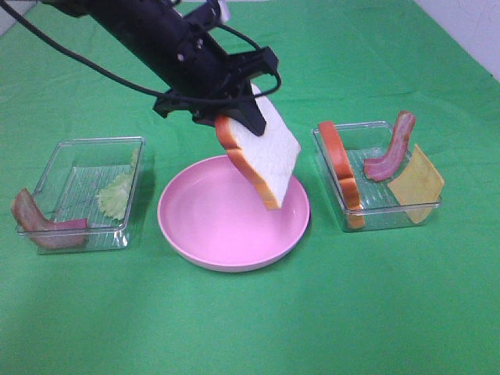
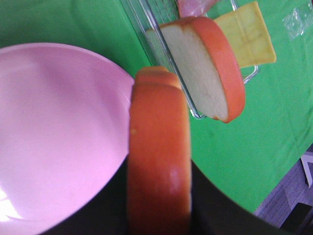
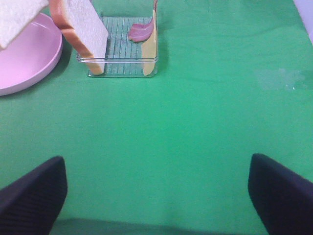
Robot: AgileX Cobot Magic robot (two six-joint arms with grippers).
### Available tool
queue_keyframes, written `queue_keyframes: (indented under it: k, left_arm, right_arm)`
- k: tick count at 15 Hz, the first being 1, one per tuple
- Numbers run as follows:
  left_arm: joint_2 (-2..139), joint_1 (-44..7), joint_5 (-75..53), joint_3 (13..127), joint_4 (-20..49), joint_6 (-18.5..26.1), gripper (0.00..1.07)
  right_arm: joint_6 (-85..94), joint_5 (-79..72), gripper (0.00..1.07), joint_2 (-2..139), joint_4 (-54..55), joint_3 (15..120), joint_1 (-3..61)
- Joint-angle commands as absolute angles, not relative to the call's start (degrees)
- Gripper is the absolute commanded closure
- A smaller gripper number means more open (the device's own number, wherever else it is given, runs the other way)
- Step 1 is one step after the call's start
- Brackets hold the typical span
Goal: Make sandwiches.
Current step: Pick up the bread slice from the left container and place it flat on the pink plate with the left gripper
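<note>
Pink plate [image 1: 195, 226]: sitting bare at the centre of the green cloth [image 1: 250, 328], nothing lying in it yet.
Held bread slice [image 1: 264, 160]: hanging tilted above the plate's right part, low corner apparently not touching it.
Left gripper [image 1: 238, 119]: fingers clamping the slice by its upper crust. The wrist view is showing the orange crust running straight out between them.
Right gripper [image 3: 156, 171]: fingers standing wide apart, holding nothing, hovering over bare cloth near the right tray [image 1: 375, 219].
Right tray contents: second bread slice [image 1: 341, 168] standing on edge, bacon strip [image 1: 393, 147] and cheese square [image 1: 418, 186] leaning on the right wall.
Left tray [image 1: 78, 148] contents: lettuce leaf [image 1: 117, 195] and other bacon strip [image 1: 43, 223] lying inside.
Step in hand: judging this as placing the base slice.
Next move: calling for lowering and levelling the slice so it lands flat and centred before unclamping. A release from this tilt is risking a tip onto the rim.
</note>
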State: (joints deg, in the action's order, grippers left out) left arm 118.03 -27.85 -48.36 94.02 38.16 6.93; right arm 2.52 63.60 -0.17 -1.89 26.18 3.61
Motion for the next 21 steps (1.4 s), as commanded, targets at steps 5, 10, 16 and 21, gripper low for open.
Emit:
queue_keyframes:
  k: [5,10,16,21]
  left_arm:
    - [124.79,-29.56,-44.29,94.19,39.13,4.01,0.94]
    - [125.88,-29.56,-46.98,94.19,38.22,-0.57,0.94]
    - [125.08,-29.56,-48.87,94.31,36.33,-0.74,0.94]
    - [125.08,-29.56,-47.96,94.31,36.33,-0.92,0.39]
  right_arm:
    - [3.04,62.91,0.11,-2.12,-2.01,26.01,3.21]
    - [3.04,62.91,0.11,-2.12,-2.01,26.01,3.21]
    - [3.04,62.91,0.11,-2.12,-2.01,26.01,3.21]
    - [3.04,62.91,0.11,-2.12,-2.01,26.01,3.21]
